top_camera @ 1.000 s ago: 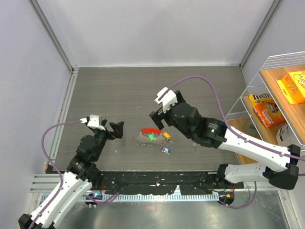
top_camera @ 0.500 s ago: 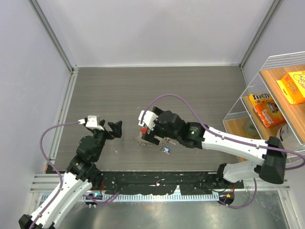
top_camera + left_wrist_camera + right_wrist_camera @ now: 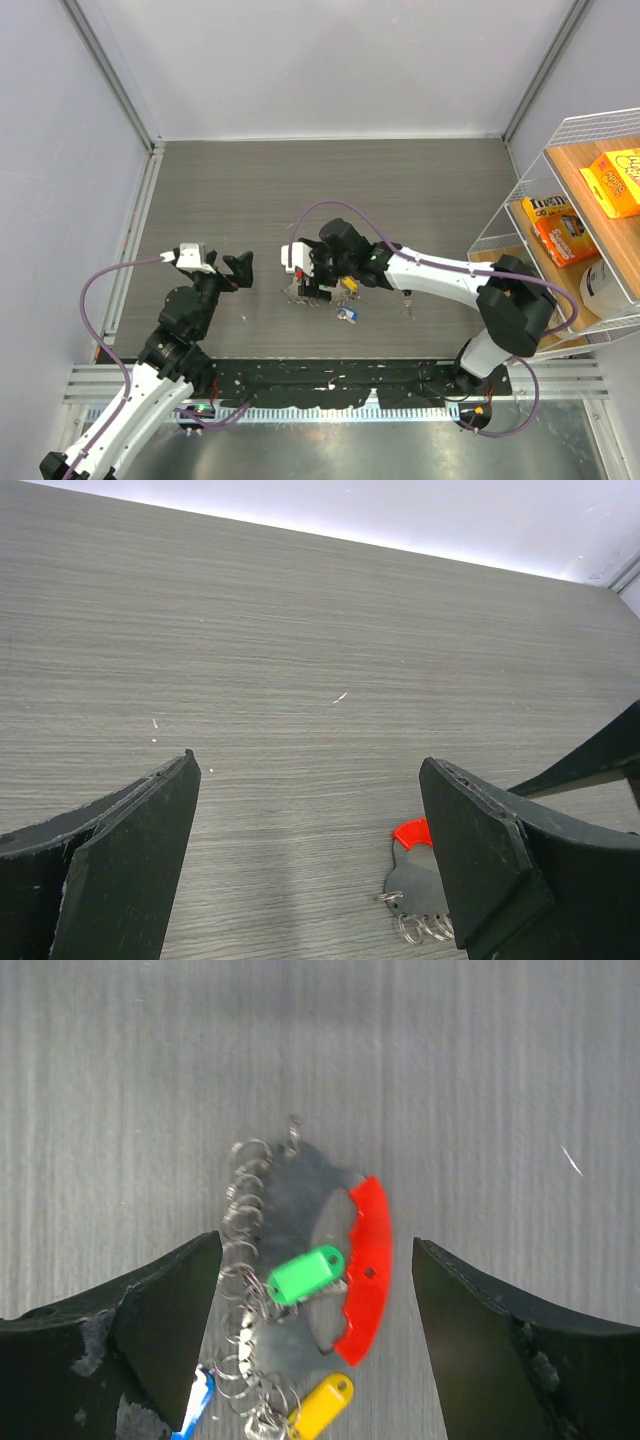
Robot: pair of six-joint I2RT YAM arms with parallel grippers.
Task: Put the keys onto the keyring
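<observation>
A grey metal key holder (image 3: pixel 290 1210) with a red arc handle (image 3: pixel 362 1270) and several wire rings (image 3: pixel 243 1260) lies flat on the table. A green-headed key (image 3: pixel 305 1272) lies on it. A yellow-headed key (image 3: pixel 320 1406) and a blue-headed key (image 3: pixel 197 1400) lie at its lower end. My right gripper (image 3: pixel 318 1290) is open and empty, hovering over the holder with a finger on each side. In the top view it (image 3: pixel 312 288) hides the green key; the yellow (image 3: pixel 349 285) and blue (image 3: pixel 346 314) keys show. My left gripper (image 3: pixel 240 270) is open and empty, left of the holder (image 3: pixel 420 885).
A wire shelf (image 3: pixel 520 190) stands at the right with orange boxes (image 3: pixel 615 180) on wooden boards. Grey walls close the table's back and left. A black rail (image 3: pixel 320 375) runs along the near edge.
My right gripper has swung left and down from beside the keys to directly over the holder, now covering the green key in the top view. The left arm has barely moved.
</observation>
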